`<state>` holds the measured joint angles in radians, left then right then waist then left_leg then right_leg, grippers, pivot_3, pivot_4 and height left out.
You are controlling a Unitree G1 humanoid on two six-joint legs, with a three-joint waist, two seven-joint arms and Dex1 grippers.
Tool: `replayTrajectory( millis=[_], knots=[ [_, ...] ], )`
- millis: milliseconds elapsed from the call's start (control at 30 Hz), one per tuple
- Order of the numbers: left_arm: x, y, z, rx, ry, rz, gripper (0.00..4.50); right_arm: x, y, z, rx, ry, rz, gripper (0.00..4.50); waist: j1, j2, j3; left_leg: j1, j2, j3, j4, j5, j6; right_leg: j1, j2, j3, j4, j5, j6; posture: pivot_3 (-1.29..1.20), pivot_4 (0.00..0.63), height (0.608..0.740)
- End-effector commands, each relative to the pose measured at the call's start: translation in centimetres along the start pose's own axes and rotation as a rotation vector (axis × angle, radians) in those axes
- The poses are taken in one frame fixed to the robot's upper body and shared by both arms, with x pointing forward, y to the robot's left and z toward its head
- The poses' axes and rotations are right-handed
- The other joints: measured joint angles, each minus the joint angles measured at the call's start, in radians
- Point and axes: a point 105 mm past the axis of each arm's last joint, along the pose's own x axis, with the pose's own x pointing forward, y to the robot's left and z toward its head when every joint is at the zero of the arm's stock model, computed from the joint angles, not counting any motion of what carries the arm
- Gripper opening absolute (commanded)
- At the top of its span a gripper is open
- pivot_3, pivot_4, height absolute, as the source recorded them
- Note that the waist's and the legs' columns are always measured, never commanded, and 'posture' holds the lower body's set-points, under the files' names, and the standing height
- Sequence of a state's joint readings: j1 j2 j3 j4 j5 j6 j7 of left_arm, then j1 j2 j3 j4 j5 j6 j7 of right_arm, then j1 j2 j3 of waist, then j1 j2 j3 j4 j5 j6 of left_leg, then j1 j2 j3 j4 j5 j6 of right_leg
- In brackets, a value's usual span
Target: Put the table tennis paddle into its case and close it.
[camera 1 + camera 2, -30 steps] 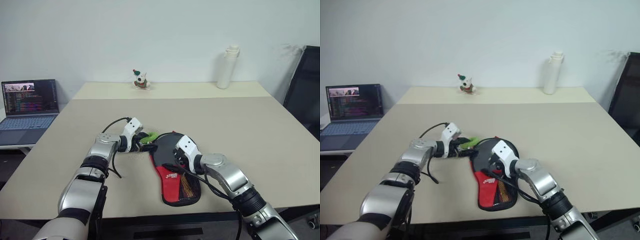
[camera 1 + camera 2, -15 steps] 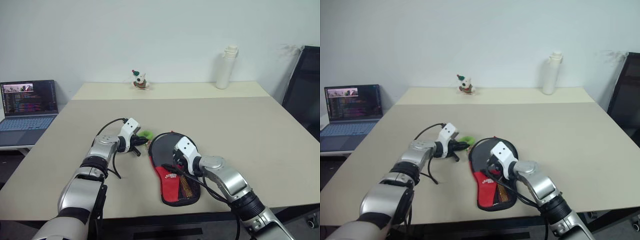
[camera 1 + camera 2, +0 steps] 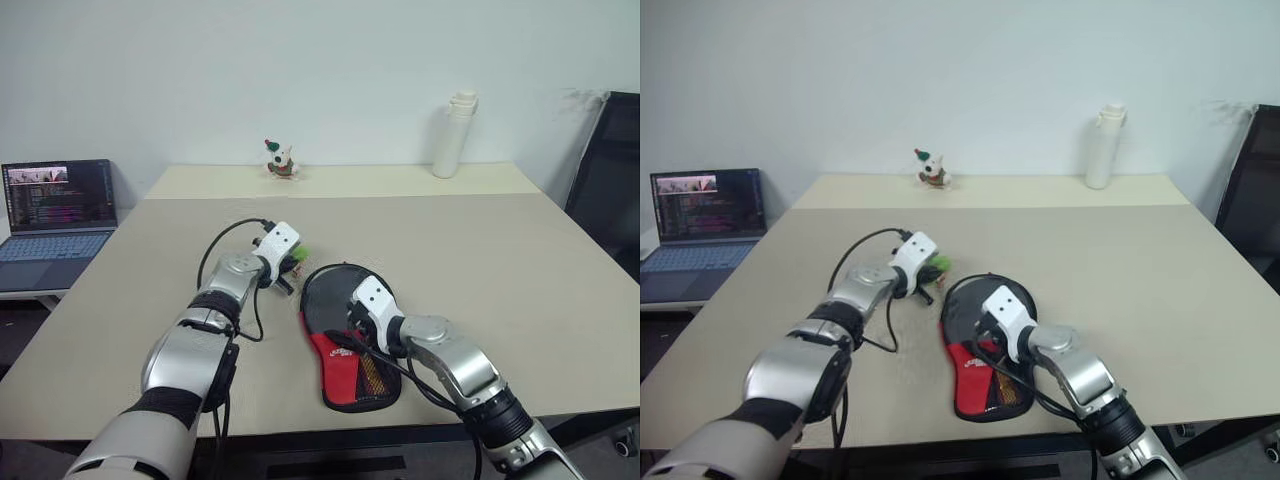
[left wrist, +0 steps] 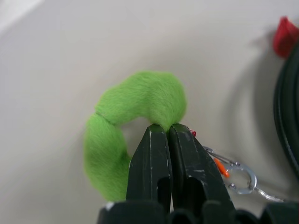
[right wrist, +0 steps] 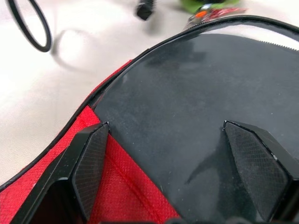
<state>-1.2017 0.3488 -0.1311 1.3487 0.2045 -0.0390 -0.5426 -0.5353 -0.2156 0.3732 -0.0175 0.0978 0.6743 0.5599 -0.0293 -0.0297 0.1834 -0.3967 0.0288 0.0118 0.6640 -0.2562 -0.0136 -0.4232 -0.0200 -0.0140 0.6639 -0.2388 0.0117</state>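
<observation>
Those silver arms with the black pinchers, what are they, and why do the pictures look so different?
They are a robot's two arms. Two pictures come from cameras in its head, looking down over a beige table. The other two come from cameras on its wrists, so they look very close.

On the table lies a black and red paddle-shaped fabric case for a table tennis bat. A fluffy green charm on a cord sits beside the case's round end. At the far edge stand a small toy figure and a white bottle. A laptop sits on a side desk.

The left gripper is pinched shut on the green charm. The right gripper is open, its two fingers spread over the case.
</observation>
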Motion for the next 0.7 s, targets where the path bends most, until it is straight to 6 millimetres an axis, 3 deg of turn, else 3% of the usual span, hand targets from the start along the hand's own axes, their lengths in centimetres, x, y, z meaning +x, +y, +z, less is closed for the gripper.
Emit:
replayTrajectory(
  millis=[33, 367, 500, 700],
  knots=[
    [0.0, 1.2, 4.4, 0.104, -0.09, 0.081, 0.02, 0.4, 0.8, -3.5, 0.046, 0.117, 0.01, 4.27, 0.0, 0.0, 0.0, 0.0, 0.0, 0.0, 0.0, 0.0, 0.0, 0.0, 0.0, 0.0, 0.0, 0.0, 0.0, 0.0, 0.15, 0.74],
    [1.3, -1.5, 9.1, 0.361, -0.175, 0.099, 0.02, 0.6, 1.2, -6.2, 0.103, 0.188, -0.009, 4.27, -0.001, -0.003, -0.003, 0.005, 0.0, 0.002, -0.001, 0.0, 0.0, 0.003, 0.0, 0.0, 0.001, 0.0, 0.0, 0.0, 0.15, 0.74],
    [1.9, -4.3, 11.8, 0.574, -0.248, 0.102, 0.02, 0.7, 2.0, -6.9, 0.121, 0.201, 0.002, 4.27, 0.0, -0.006, -0.007, 0.005, 0.0, 0.003, -0.001, 0.0, 0.0, 0.003, 0.0, 0.001, 0.0, 0.0, 0.001, 0.0, 0.15, 0.74],
    [2.5, -8.3, 13.5, 0.804, -0.325, 0.048, 0.02, 0.4, 2.8, -7.5, 0.143, 0.211, 0.006, 4.27, 0.0, -0.006, -0.01, 0.005, 0.0, 0.005, -0.001, 0.0, 0.0, 0.003, 0.0, 0.001, 0.0, 0.0, 0.001, 0.0, 0.15, 0.74]
  ],
)
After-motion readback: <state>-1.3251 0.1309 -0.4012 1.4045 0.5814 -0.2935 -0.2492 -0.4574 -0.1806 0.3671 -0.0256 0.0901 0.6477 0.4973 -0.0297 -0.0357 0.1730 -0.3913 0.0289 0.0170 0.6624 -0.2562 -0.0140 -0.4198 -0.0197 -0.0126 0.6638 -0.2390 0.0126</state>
